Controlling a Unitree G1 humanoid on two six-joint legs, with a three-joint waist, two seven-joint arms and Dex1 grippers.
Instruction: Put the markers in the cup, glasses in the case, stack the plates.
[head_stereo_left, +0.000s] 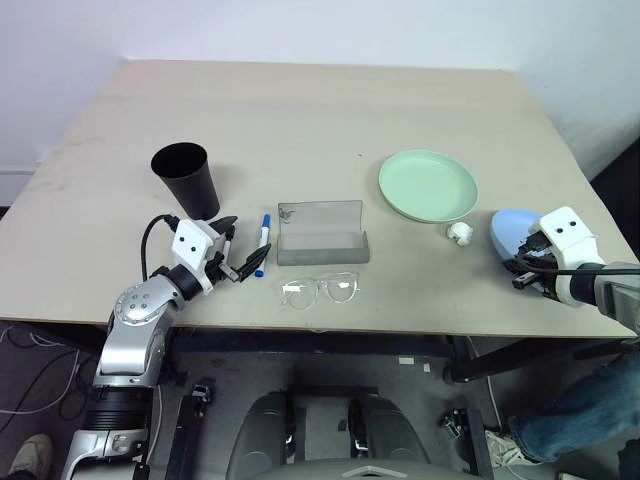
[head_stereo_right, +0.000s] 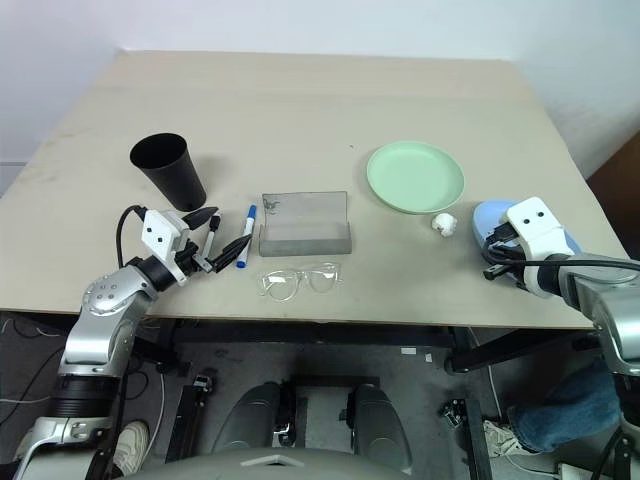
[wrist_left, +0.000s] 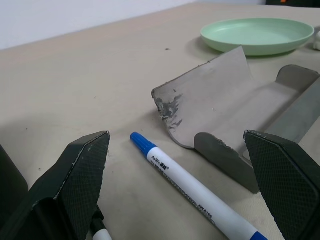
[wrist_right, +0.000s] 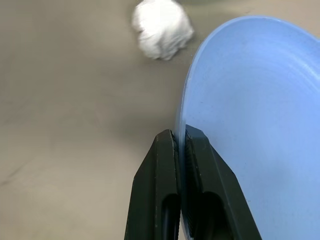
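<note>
Between the wide left gripper (wrist_left: 175, 195), a blue-capped marker (wrist_left: 192, 187); right gripper (wrist_right: 180, 145) pinches blue plate (wrist_right: 255, 115).

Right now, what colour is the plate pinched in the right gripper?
Light blue plate, best in the right wrist view.

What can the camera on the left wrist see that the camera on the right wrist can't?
Left wrist view: the open left gripper, the blue-capped marker lying between its fingers, the grey case with its lid open, and the green plate further off.

Right wrist view: the right gripper shut on the rim of the blue plate, which is tilted, with a small crumpled white lump beyond it.

Both share the beige tabletop.
</note>
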